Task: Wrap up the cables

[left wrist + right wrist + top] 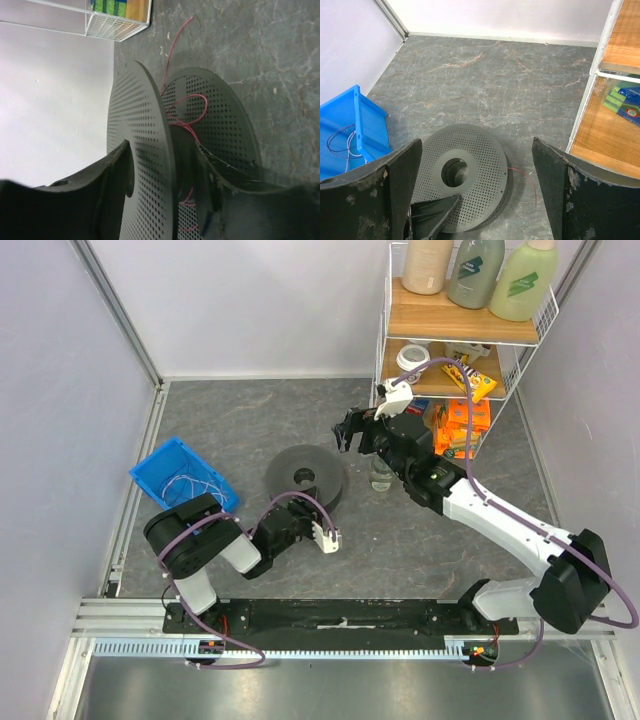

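Note:
A dark grey perforated spool (305,468) lies flat on the floor. My left gripper (292,503) is at its near rim. In the left wrist view (165,185) the jaws are open and straddle the upper flange (140,130), with one finger between the flanges. A thin red cable (187,112) is looped loosely round the hub, and its end trails on the floor (532,187). More thin pale cables (190,483) lie in the blue bin. My right gripper (348,430) is wide open and empty. It hangs above the far right of the spool (480,165).
The blue bin (165,465) stands left of the spool. A white wire rack (460,330) with bottles and packets is at the back right. A small glass jar (381,475) stands between the spool and the rack. Walls close in both sides.

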Controlling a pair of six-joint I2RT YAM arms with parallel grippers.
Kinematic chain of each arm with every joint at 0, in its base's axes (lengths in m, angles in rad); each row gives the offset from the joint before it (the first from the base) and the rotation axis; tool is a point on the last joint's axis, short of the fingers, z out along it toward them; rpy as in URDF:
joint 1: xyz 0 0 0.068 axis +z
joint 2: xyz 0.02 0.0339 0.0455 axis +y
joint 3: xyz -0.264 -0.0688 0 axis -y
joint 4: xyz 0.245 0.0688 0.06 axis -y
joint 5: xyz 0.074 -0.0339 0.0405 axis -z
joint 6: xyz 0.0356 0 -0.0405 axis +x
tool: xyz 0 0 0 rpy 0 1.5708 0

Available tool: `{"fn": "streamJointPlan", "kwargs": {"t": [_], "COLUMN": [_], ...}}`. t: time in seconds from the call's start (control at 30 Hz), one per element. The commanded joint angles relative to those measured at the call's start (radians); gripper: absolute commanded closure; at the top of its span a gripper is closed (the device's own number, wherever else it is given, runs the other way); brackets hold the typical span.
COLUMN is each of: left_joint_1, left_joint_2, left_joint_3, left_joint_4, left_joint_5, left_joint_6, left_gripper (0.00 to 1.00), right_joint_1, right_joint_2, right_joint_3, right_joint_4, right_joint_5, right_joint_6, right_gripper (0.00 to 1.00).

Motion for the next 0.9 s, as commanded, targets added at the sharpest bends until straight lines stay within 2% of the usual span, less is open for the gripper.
{"fn": "streamJointPlan", "kwargs": {"t": [0.0, 0.13, 0.23, 0.27, 0.37, 0.5, 0.6, 0.67, 0.77, 0.87], "left_joint_1": [-0.003, -0.030, -0.062, -0.073, -0.098, -0.136, -0.142, -0.141, -0.133, -0.060], "left_joint_2": [-0.015, -0.081, -0.176, -0.219, -0.383, -0.686, -0.851, -0.889, -0.865, -0.795], "left_joint_3": [-0.042, -0.102, -0.155, -0.163, -0.160, -0.105, -0.001, 0.111, 0.296, 0.533], "left_joint_4": [0.053, 0.040, -0.044, -0.104, -0.354, -0.800, -1.084, -1.256, -1.468, -1.652], "left_joint_5": [0.053, 0.046, 0.057, 0.064, 0.124, 0.217, 0.248, 0.219, 0.147, 0.165], "left_joint_6": [-0.019, -0.008, -0.031, -0.049, -0.141, -0.285, -0.445, -0.546, -0.701, -0.861], "left_gripper": [0.37, 0.23, 0.14, 0.09, 0.07, 0.06, 0.05, 0.04, 0.04, 0.03], "right_joint_1": [-0.006, -0.006, -0.006, -0.006, -0.006, -0.007, -0.012, -0.018, -0.029, -0.041], "right_joint_2": [-0.038, -0.047, -0.062, -0.065, -0.087, -0.133, -0.185, -0.218, -0.269, -0.314], "right_joint_3": [0.019, 0.022, 0.025, 0.022, 0.020, 0.020, 0.028, 0.031, 0.036, 0.037], "right_joint_4": [0.004, -0.008, -0.025, -0.029, -0.051, -0.083, -0.141, -0.174, -0.229, -0.287], "right_joint_5": [0.023, 0.019, 0.016, 0.016, 0.006, -0.049, -0.095, -0.113, -0.130, -0.113], "right_joint_6": [-0.025, -0.033, -0.042, -0.046, -0.066, -0.132, -0.198, -0.230, -0.269, -0.286], "right_gripper": [0.02, 0.02, 0.02, 0.02, 0.02, 0.02, 0.02, 0.02, 0.02, 0.02]}}
